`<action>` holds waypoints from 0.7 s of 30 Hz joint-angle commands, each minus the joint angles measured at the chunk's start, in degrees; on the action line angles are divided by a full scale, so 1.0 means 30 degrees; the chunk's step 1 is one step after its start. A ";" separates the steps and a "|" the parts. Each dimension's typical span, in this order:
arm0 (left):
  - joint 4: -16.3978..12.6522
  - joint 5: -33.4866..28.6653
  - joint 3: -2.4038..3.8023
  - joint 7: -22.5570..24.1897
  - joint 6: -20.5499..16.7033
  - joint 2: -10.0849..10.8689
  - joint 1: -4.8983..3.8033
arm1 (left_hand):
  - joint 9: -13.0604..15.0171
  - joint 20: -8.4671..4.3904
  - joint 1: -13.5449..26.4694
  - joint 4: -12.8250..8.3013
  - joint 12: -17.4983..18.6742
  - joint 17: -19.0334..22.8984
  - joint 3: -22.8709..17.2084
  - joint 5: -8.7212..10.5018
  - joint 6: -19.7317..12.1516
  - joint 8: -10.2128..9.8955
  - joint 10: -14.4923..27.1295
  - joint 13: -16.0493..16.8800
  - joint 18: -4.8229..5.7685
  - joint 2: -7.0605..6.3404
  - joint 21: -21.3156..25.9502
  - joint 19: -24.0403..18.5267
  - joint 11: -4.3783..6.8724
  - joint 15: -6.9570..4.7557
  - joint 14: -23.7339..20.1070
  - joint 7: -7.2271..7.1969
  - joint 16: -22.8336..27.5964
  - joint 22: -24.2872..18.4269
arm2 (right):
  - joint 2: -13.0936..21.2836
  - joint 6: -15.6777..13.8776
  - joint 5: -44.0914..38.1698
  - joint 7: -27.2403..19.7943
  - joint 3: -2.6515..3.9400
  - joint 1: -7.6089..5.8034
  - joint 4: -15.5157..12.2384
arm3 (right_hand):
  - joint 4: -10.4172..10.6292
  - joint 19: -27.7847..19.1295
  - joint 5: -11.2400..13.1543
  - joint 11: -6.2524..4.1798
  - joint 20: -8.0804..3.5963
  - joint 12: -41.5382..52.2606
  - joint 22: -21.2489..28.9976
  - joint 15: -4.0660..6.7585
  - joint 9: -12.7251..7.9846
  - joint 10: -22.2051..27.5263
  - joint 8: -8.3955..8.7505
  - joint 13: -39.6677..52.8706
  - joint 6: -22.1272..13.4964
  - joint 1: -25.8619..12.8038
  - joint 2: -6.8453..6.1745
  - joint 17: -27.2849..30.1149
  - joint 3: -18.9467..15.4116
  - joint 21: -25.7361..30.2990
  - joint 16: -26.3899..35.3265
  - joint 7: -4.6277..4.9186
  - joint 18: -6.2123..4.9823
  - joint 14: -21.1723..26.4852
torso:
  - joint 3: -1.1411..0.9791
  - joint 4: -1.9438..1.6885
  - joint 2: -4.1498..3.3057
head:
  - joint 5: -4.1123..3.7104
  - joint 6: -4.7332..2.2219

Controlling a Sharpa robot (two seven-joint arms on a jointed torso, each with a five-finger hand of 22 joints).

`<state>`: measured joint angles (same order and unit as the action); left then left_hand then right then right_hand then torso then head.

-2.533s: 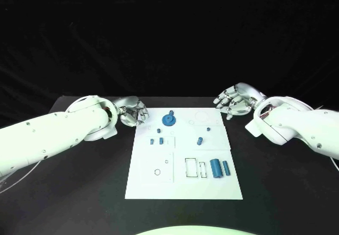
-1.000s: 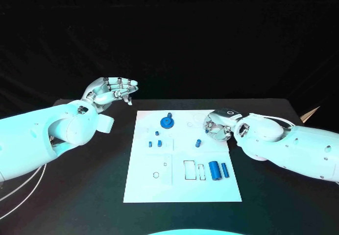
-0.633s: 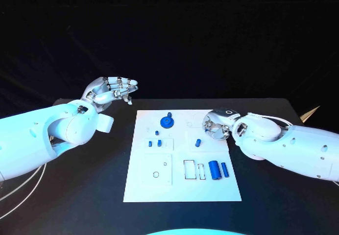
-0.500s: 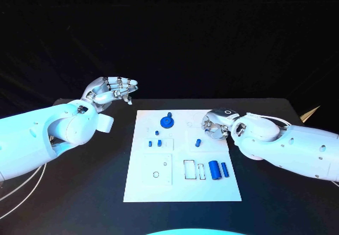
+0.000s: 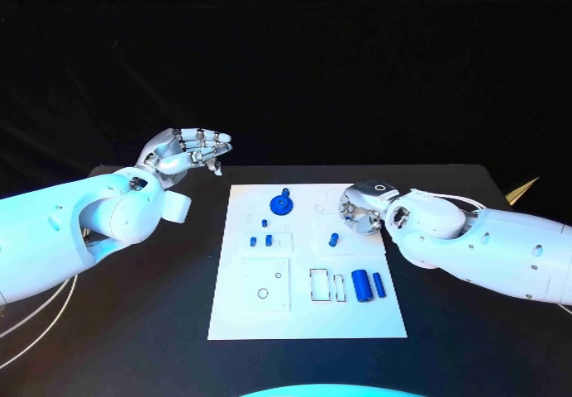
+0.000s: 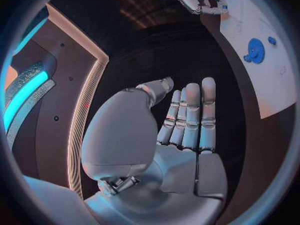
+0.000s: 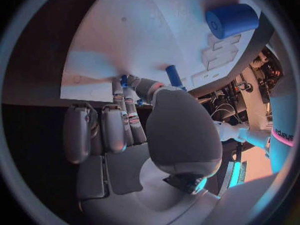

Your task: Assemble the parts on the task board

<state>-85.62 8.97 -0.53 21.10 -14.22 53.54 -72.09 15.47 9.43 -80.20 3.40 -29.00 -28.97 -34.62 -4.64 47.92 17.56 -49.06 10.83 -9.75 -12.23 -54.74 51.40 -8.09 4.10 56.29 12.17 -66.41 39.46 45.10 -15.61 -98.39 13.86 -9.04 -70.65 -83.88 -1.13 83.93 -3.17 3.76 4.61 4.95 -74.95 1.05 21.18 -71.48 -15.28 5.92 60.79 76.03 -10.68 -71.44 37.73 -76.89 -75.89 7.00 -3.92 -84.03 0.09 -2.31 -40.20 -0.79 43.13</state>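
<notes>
- Centrally, the task board (image 5: 307, 318) is seen lying flat on the black table (image 5: 143, 331), long side running away from the robot.
- A blue gear-like disc (image 5: 283, 203) is noted at the board's far end, left of centre; in the left wrist view it appears as a round blue part (image 6: 255, 50).
- Two small blue pegs (image 5: 261, 241) are seen side by side on the left half of the board; a single small blue peg (image 5: 334, 241) lies near mid-board.
- A thick blue cylinder (image 5: 360, 286) and a thinner blue cylinder (image 5: 379, 286) lie side by side on the right half, just beside a rectangular outline (image 5: 321, 284).
- The left hand (image 5: 188, 151) is held raised beyond the board's far left corner, off the board; fingers are loosely curled and apart, nothing held. In the left wrist view the fingers (image 6: 190, 112) are extended side by side, palm bare.
- The right hand (image 5: 361, 212) is lowered onto the board's far right area, fingers pointing down at the surface. In the right wrist view the fingertips (image 7: 125, 87) are at the white plate next to a small blue part (image 7: 174, 76); whether anything is gripped cannot be told.
- No legible writing is found on the board; a fragment of lettering is visible on the robot's arm (image 7: 282, 133), unreadable.
</notes>
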 commanded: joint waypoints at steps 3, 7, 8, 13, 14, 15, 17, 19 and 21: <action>-0.0054 -0.0133 0.0016 0.0078 0.0246 0.0016 -0.0010 | 0.0009 -0.0031 -0.0050 -0.0038 -0.0090 0.0019 0.0155 0.0046 0.0067 0.0126 -0.0159 -0.0033 -0.0306 0.0200 0.0129 0.0091 -0.0038 -0.0049 -0.0102 -0.0106 0.0090 -0.0028 | -0.0053 0.1080 -0.1307 0.0592 -0.0153 0.0237 -0.0138 | -0.0521 0.0335 -0.0228 -0.0239 -0.0108 0.0060 -0.0539 0.0167 0.0119 -0.0552 -0.0192 0.0166 0.0248 0.0521 0.0336 0.0111 0.0178 -0.0279 -0.0063 -0.0017 0.0243 -0.0921 | -0.0011 0.0008 0.0001 | -0.0025 0.0029; -0.0064 -0.0133 0.0014 0.0060 0.0234 0.0031 -0.0010 | 0.0009 -0.0031 -0.0050 -0.0038 -0.0090 0.0019 0.0155 0.0046 0.0067 0.0126 -0.0159 -0.0033 -0.0306 0.0200 0.0129 0.0091 -0.0038 -0.0049 -0.0102 -0.0106 0.0090 -0.0028 | -0.0036 0.0547 -0.1692 0.0855 -0.0153 0.0255 -0.0235 | -0.1004 0.0472 -0.0328 -0.0324 -0.0170 0.0116 -0.1044 0.0245 0.0214 -0.0916 -0.0258 0.0345 0.0443 0.0813 0.0400 0.0269 0.0485 -0.0732 -0.0023 -0.0108 0.0344 -0.0894 | -0.0008 0.0015 0.0003 | -0.0032 0.0031; -0.0065 -0.0133 0.0013 0.0056 0.0226 0.0034 -0.0010 | 0.0009 -0.0031 -0.0050 -0.0038 -0.0090 0.0019 0.0155 0.0046 0.0067 0.0126 -0.0159 -0.0033 -0.0306 0.0200 0.0129 0.0091 -0.0038 -0.0049 -0.0102 -0.0106 0.0090 -0.0028 | -0.0028 0.0369 -0.1759 0.0926 -0.0153 0.0259 -0.0256 | -0.1028 0.0503 -0.0328 -0.0335 -0.0175 0.0120 -0.1136 0.0249 0.0222 -0.0944 -0.0263 0.0362 0.0461 0.0811 0.0401 0.0300 0.0505 -0.0816 -0.0007 -0.0112 0.0365 -0.0889 | -0.0012 0.0009 0.0001 | -0.0036 0.0026; -0.0072 -0.0133 0.0012 0.0054 0.0198 0.0056 -0.0010 | 0.0006 -0.0041 -0.0095 -0.0068 -0.0085 0.0022 0.0167 0.0042 0.0063 0.0128 -0.0157 -0.0043 -0.0307 0.0198 0.0144 0.0110 -0.0037 -0.0057 -0.0102 -0.0102 0.0097 -0.0042 | 0.0022 -0.0374 -0.1943 0.1155 -0.0152 0.0269 -0.0359 | -0.1114 0.0541 -0.0344 -0.0365 -0.0199 0.0135 -0.1275 0.0276 0.0253 -0.1050 -0.0288 0.0430 0.0540 0.0792 0.0411 0.0437 0.0584 -0.0941 0.0063 -0.0139 0.0391 -0.0868 | -0.0003 0.0008 0.0001 | -0.0064 0.0028; -0.0071 -0.0133 0.0011 0.0056 0.0190 0.0061 -0.0009 | 0.0003 -0.0044 -0.0111 -0.0079 -0.0079 0.0024 0.0174 0.0040 0.0055 0.0126 -0.0151 -0.0048 -0.0307 0.0195 0.0151 0.0118 -0.0038 -0.0059 -0.0102 -0.0099 0.0101 -0.0048 | 0.0040 -0.0568 -0.1966 0.1188 -0.0152 0.0270 -0.0393 | -0.1130 0.0547 -0.0349 -0.0371 -0.0204 0.0137 -0.1299 0.0282 0.0259 -0.1073 -0.0292 0.0446 0.0555 0.0781 0.0409 0.0470 0.0598 -0.0963 0.0080 -0.0144 0.0395 -0.0863 | -0.0003 0.0010 -0.0003 | -0.0063 0.0022; -0.0070 -0.0133 0.0011 0.0056 0.0187 0.0063 -0.0009 | 0.0003 -0.0044 -0.0111 -0.0079 -0.0079 0.0024 0.0174 0.0040 0.0055 0.0126 -0.0151 -0.0048 -0.0307 0.0195 0.0151 0.0118 -0.0038 -0.0059 -0.0102 -0.0099 0.0101 -0.0048 | 0.0050 -0.0663 -0.1976 0.1200 -0.0152 0.0271 -0.0412 | -0.1142 0.0559 -0.0352 -0.0376 -0.0208 0.0140 -0.1340 0.0287 0.0265 -0.1091 -0.0297 0.0458 0.0570 0.0772 0.0408 0.0457 0.0609 -0.0999 0.0065 -0.0148 0.0404 -0.0867 | 0.0000 0.0010 -0.0003 | -0.0063 0.0022; -0.0062 -0.0133 0.0011 0.0057 0.0177 0.0067 -0.0009 | 0.0003 -0.0044 -0.0111 -0.0079 -0.0079 0.0024 0.0174 0.0040 0.0055 0.0126 -0.0151 -0.0048 -0.0307 0.0195 0.0151 0.0118 -0.0038 -0.0059 -0.0102 -0.0099 0.0101 -0.0048 | 0.0097 -0.0980 -0.1992 0.1224 -0.0151 0.0272 -0.0486 | -0.1157 0.0577 -0.0354 -0.0383 -0.0212 0.0142 -0.1394 0.0292 0.0272 -0.1112 -0.0303 0.0473 0.0588 0.0760 0.0406 0.0463 0.0621 -0.1048 0.0062 -0.0155 0.0416 -0.0867 | -0.0001 0.0008 0.0001 | -0.0058 0.0023; -0.0052 -0.0133 0.0011 0.0052 0.0178 0.0071 -0.0008 | 0.0003 -0.0044 -0.0111 -0.0079 -0.0079 0.0024 0.0174 0.0040 0.0055 0.0126 -0.0151 -0.0048 -0.0307 0.0195 0.0151 0.0118 -0.0038 -0.0059 -0.0102 -0.0099 0.0101 -0.0048 | 0.0154 -0.1227 -0.1995 0.1238 -0.0150 0.0273 -0.0559 | -0.1157 0.0577 -0.0354 -0.0383 -0.0212 0.0142 -0.1394 0.0292 0.0272 -0.1112 -0.0303 0.0473 0.0588 0.0760 0.0406 0.0463 0.0621 -0.1048 0.0062 -0.0155 0.0416 -0.0867 | -0.0005 0.0008 0.0004 | -0.0057 0.0021; -0.0039 -0.0133 0.0011 0.0047 0.0170 0.0075 -0.0008 | -0.0001 -0.0047 -0.0119 -0.0084 -0.0072 0.0026 0.0184 0.0040 0.0045 0.0122 -0.0141 -0.0055 -0.0306 0.0193 0.0158 0.0126 -0.0042 -0.0059 -0.0103 -0.0093 0.0105 -0.0055 | 0.0244 -0.1476 -0.1993 0.1255 -0.0148 0.0272 -0.0662 | -0.1175 0.0584 -0.0355 -0.0392 -0.0219 0.0145 -0.1421 0.0299 0.0282 -0.1139 -0.0311 0.0493 0.0611 0.0746 0.0404 0.0487 0.0637 -0.1073 0.0070 -0.0162 0.0421 -0.0865 | -0.0005 0.0008 0.0004 | -0.0057 0.0021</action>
<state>-85.65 8.93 -0.54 20.99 -14.23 53.78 -72.08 15.48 9.43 -80.46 3.24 -29.00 -28.98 -34.46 -4.64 47.92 17.55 -49.06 10.73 -9.75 -11.98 -54.51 51.40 -8.09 4.10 56.29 12.17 -66.42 39.39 45.66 -18.29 -103.07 16.77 -9.46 -69.91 -85.70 -3.50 84.13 -3.98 4.66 4.40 5.19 -74.94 1.45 21.95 -72.41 -15.95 6.43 62.16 77.16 -10.47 -70.03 38.68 -79.87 -75.89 6.63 -3.06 -84.04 0.08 -2.28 -40.19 -0.97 43.18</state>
